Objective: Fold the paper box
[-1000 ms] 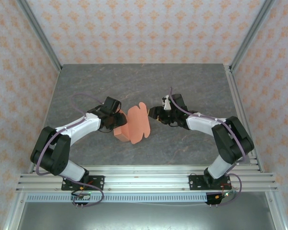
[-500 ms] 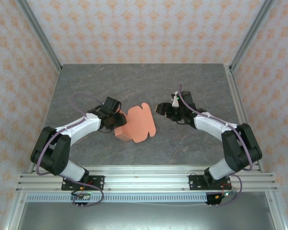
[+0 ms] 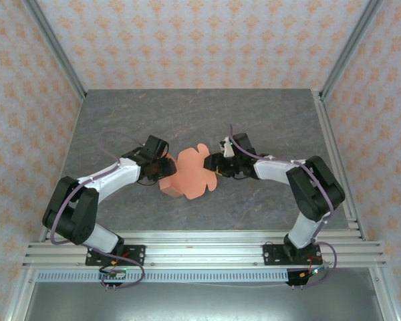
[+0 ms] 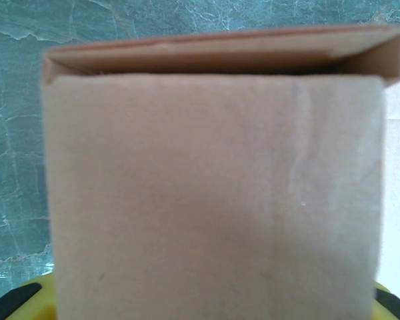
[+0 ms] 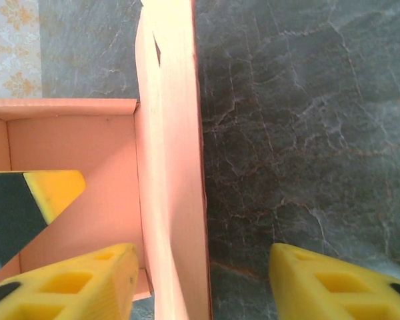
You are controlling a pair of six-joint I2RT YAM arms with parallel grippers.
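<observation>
1. Salmon-orange cardboard, thin and creased: paper box (image 3: 187, 175) near the middle of the grey worktop (image 3: 200, 114), partly formed, lying between the two arms.
2. Furthest left, left gripper (image 3: 159, 165) tight against the box's left side. From the left wrist, a plain side wall (image 4: 213, 200) spanning the whole gap between the yellow fingertips (image 4: 23, 303). Seemingly clamped on the box at a middling width, bracing it.
3. In the middle, open cavity (image 5: 73, 140) with walls standing, seen from the right wrist. Broad flap (image 3: 195, 155) with rounded tabs spread open on the box's right side, not yet folded in.
4. On the right, right gripper (image 3: 217, 164) at the box's right edge, jaws apart and straddling an upright panel (image 5: 173, 167), probably part of that flap. One finger (image 5: 80, 280) inside the cavity just beside the panel, the other outside over bare stone with a clear gap to the card. Nothing pinched yet.
5. Step in hand, by judgement: taking hold of that right-hand panel to bend it along its crease, with the left side braced.
6. Next move likely calls for closing gently on the panel, low near the fold, then swinging it inward over the cavity. Light pressure only, thin card being quick to buckle. Firm hold on the left against sliding or twisting.
</observation>
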